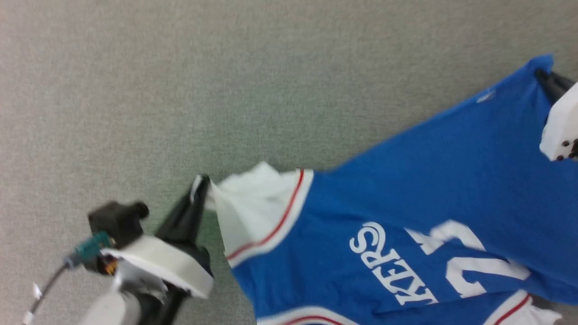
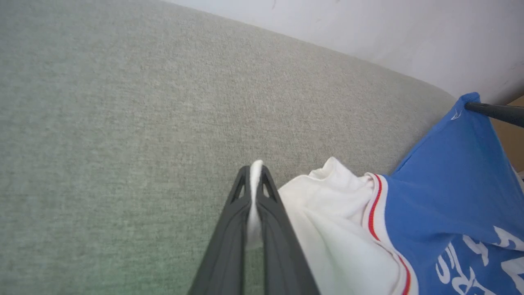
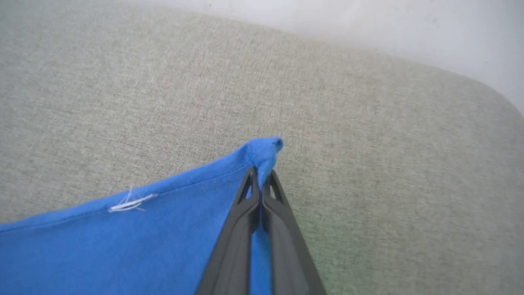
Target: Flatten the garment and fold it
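The garment (image 1: 406, 189) is a bright blue jersey with white sleeves, red-striped trim and white lettering, stretched between my two grippers above the grey-green surface. My left gripper (image 1: 201, 183) is shut on the edge of the white sleeve (image 2: 327, 205), and its tips (image 2: 256, 172) pinch white cloth. My right gripper (image 1: 544, 76) is shut on a blue corner of the garment (image 3: 262, 153), seen up close at the tips (image 3: 260, 176). From the left wrist, the right gripper's fingers (image 2: 491, 110) show at the same blue corner.
A grey-green fabric surface (image 1: 180, 90) spreads under and beyond the garment. Its curved far edge meets a pale wall (image 2: 368, 28) in the wrist views. A brown patch (image 2: 511, 139) shows at the right past the edge.
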Controlling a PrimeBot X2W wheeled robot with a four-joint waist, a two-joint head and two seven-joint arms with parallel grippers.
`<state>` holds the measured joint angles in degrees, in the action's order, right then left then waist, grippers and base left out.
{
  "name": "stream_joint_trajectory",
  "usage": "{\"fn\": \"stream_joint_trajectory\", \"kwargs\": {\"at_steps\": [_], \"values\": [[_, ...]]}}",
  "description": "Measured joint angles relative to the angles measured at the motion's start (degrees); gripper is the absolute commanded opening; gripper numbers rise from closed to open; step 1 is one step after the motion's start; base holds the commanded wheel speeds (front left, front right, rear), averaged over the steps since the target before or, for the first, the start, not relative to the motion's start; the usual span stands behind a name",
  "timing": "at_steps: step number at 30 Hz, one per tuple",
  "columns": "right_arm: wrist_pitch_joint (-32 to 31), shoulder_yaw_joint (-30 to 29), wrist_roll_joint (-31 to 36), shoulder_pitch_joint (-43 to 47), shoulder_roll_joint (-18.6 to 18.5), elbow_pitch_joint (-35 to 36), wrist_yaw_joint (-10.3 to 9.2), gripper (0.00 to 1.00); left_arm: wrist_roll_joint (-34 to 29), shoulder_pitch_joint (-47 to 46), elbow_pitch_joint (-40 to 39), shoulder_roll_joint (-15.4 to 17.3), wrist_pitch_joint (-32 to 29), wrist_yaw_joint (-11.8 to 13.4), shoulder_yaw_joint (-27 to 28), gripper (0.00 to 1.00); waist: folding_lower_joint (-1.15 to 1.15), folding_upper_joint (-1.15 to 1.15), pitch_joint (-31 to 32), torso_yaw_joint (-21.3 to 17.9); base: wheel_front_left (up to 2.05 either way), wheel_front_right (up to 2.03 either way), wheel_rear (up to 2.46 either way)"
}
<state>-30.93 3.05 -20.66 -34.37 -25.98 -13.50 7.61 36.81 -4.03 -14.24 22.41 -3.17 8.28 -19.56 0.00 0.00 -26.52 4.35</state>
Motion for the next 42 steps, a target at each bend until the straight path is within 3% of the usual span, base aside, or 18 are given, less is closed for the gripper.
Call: {"fn": "stream_joint_trajectory", "kwargs": {"at_steps": [10, 20, 27, 34, 42], "values": [[9.6, -7.4, 2.3, -1.5, 3.1, 3.2, 0.0, 0.0, -2.7, -15.9, 4.4, 5.4, -3.1, -1.3, 3.2, 0.0, 0.0, 0.0, 8.3, -2.1, 0.0, 0.0, 0.0], [12.0, -6.2, 4.2, -8.6, 5.9, 3.6, 0.0, 0.0, -6.7, -40.0, 12.4, 8.5, -6.5, -4.9, 3.6, 0.0, -0.01, 0.0, 16.3, -4.4, 0.0, 0.0, 0.0], [10.2, -1.7, 4.6, -15.2, 5.9, 3.3, 0.0, 0.0, -7.9, -52.9, 18.0, 11.0, -11.4, -7.8, 3.4, 0.0, -0.01, 0.0, 19.9, -6.9, 0.0, 0.0, 0.0], [5.8, 0.8, 2.1, -19.5, 5.4, 2.9, 0.0, 0.0, -5.7, -60.2, 19.7, 11.1, -19.6, -9.3, 2.6, 0.0, -0.01, 0.0, 21.4, -9.2, 0.0, 0.0, 0.0], [-1.1, 1.9, -0.6, -25.0, 3.6, 4.5, 0.0, 0.0, -4.0, -65.7, 17.9, 12.0, -29.2, -7.7, 2.4, 0.0, 0.0, 0.0, 17.4, -10.3, 0.0, 0.0, 0.0]]}}
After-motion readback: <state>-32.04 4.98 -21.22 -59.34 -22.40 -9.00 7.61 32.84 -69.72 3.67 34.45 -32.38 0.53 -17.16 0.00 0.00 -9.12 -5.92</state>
